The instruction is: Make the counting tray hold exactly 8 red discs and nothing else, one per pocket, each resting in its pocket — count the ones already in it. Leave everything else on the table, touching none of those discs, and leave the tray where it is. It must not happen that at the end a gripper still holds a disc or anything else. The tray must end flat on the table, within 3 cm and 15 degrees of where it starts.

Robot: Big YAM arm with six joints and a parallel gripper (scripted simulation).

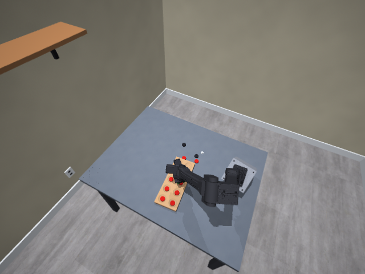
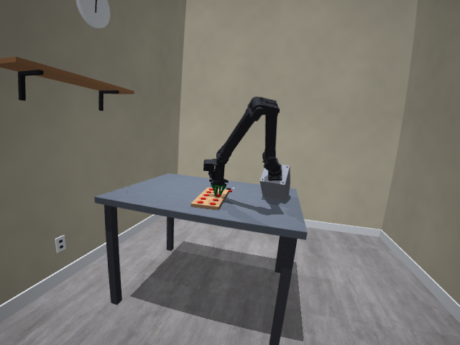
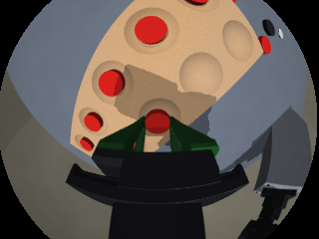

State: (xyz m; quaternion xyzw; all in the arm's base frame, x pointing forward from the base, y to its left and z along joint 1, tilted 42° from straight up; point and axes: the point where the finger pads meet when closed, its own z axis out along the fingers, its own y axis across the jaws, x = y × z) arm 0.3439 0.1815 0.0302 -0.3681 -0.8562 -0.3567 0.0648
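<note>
pinching a red disc point(image 3: 159, 121) between my green fingers, i have my gripper point(image 3: 158, 119) closed on it just above a bare pocket of the counting tray point(image 3: 174, 34). two more bare pockets show beside it, other pockets hold red discs. the tray lies flat on the grey table point(image 1: 129, 153); black discs point(image 1: 183, 144), two red ones point(image 1: 196, 161) and a small white piece point(image 1: 202, 152) lie beyond its far end.

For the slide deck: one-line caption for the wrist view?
Claw shut on a red disc, poised over an empty pocket of the counting tray.
</note>
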